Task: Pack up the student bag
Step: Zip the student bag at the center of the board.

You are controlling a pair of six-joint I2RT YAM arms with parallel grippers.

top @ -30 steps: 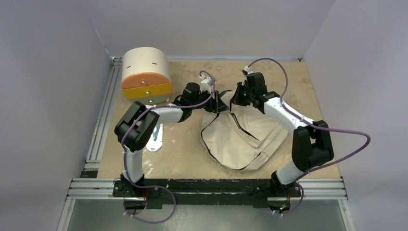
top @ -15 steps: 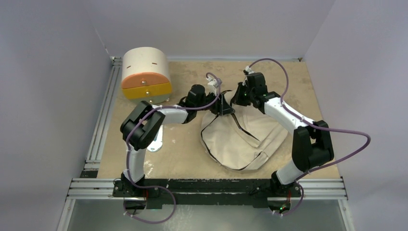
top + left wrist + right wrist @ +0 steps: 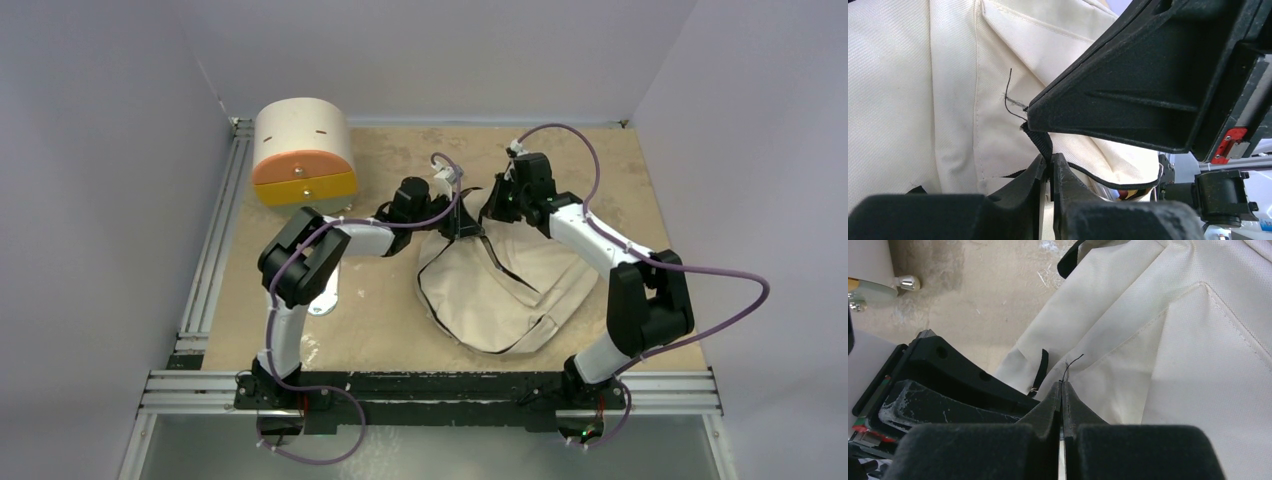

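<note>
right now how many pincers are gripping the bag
2. The left pincer is shut on a black strap at the student bag's far edge; the right pincer pinches the frayed end of the same strap.

The soft beige fabric backpack (image 3: 500,290) lies right of centre on the tan table (image 3: 390,330); the cream cylindrical drawer box (image 3: 300,150) stands far-left, well apart.

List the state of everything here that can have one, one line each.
student bag: lying slumped on the table, far end pinched by both pincers; cannot tell whether the zipper is open.
left pincer: shut on a black strip at the bag's edge.
right pincer: shut on the frayed end of the same black strip.
drawer box: upright, all three drawer fronts shut.
</note>
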